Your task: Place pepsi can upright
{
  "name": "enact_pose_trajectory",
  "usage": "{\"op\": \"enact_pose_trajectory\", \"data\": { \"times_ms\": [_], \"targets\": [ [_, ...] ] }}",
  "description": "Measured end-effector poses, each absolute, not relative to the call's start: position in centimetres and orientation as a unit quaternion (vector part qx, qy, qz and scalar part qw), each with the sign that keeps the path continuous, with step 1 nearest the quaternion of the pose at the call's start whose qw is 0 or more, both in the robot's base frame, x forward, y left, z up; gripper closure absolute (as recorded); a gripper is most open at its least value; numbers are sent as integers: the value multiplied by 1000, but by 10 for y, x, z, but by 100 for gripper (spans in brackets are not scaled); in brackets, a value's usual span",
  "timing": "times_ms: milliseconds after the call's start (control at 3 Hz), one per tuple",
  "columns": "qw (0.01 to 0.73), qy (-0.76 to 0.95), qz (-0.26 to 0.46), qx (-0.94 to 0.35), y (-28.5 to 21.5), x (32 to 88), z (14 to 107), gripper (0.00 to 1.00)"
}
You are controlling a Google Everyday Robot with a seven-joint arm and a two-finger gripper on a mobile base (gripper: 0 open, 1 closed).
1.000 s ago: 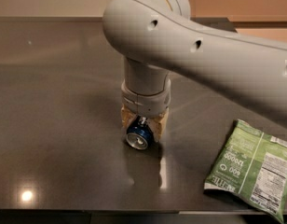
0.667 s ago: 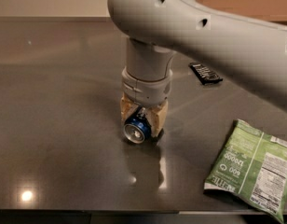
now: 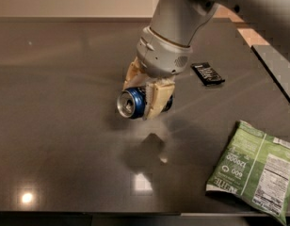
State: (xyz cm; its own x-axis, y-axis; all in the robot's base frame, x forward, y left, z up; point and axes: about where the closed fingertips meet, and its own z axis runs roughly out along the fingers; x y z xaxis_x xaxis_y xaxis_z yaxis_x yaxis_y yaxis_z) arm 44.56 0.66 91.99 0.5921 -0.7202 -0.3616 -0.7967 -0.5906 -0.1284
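Camera view: the gripper [image 3: 142, 100] is hanging over the middle of the counter [image 3: 55, 84], a little nearer its far edge than its near one, at the end of the grey arm [image 3: 175, 27] that is reaching in from the far right corner. The fingers [image 3: 157, 97] are closing round the can [image 3: 130, 103], one cream pad across its near side and the other showing behind it. The grip is tight on the blue body, with no gap to be seen.

The can is lying on its side between those pads. Its long axis is running roughly level, with the silver end facing out toward the near left corner and the other end tucked away behind the near pad. It looks to be off the surface, judging by the dark reflection sitting apart from it on the counter below.

That is the relation that matters here. The axis is crossing the fingers sideways, so the wrist is going to need to roll until one silver end points down at the counter before any lowering.

The green snack bag [image 3: 252, 171] is lying by the near right corner, and the black wrapper [image 3: 207, 73] is sitting toward the right edge; both are well apart from the spot under the can.
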Motion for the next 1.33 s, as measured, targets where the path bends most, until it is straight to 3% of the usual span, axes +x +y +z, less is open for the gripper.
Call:
{"op": "enact_pose_trajectory", "data": {
  "times_ms": [667, 1333],
  "targets": [
    [239, 558, 270, -747, 9, 449, 939, 100],
    [325, 562, 391, -652, 3, 462, 938, 100]
  ]
}}
